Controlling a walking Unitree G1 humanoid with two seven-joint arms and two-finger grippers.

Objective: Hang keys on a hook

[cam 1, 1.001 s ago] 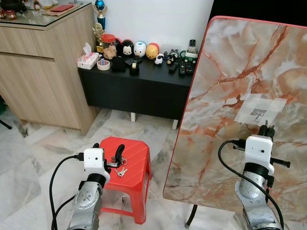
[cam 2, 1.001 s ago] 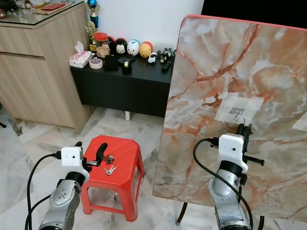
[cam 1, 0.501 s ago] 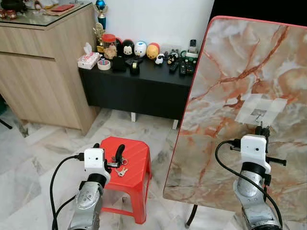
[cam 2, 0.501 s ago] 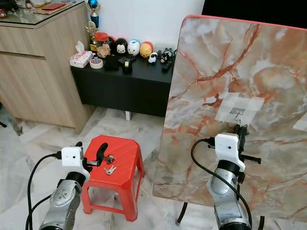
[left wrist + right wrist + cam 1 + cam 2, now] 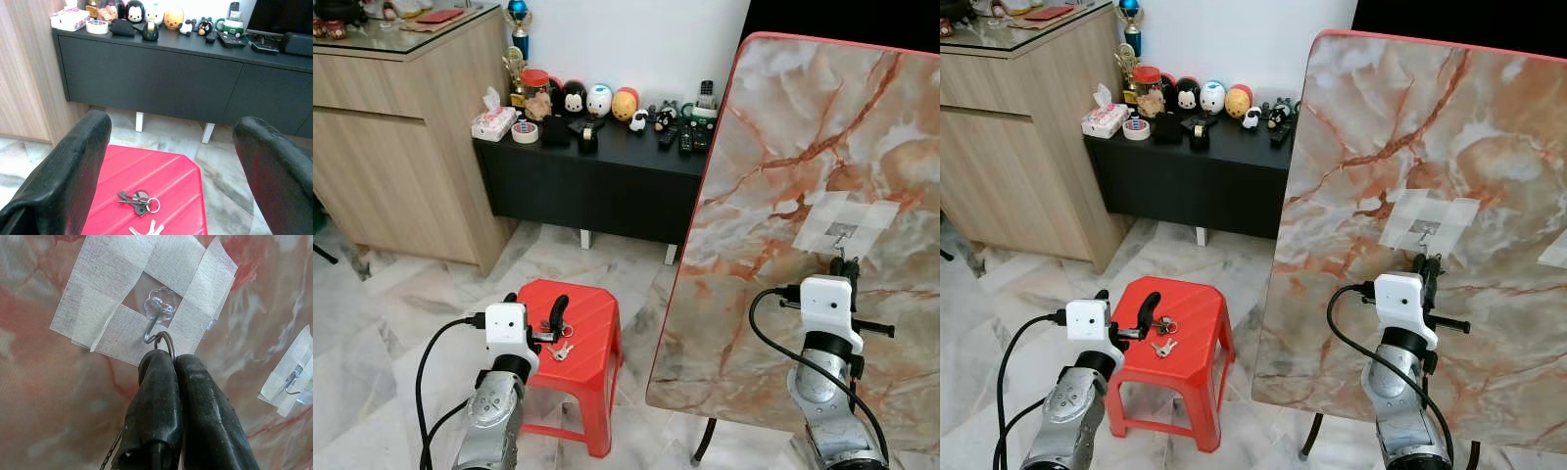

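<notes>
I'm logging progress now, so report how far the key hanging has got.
Done: the right gripper is shut on a key ring and has it up at the taped hook on the marble board.
In hand: the ring is at the hook's tip; whether it is on, I cannot tell.
Left: releasing it. More keys lie on the red stool, before the open left gripper.

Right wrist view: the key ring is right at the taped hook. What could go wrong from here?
The right gripper pinches the key ring at the tip of the hook; I can't tell if it is threaded, so opening now might drop it. The hook hangs from a clear pad under tape on the tilted marble board, so a hard pull may peel it. More keys lie on the red stool, under the open left gripper.
</notes>
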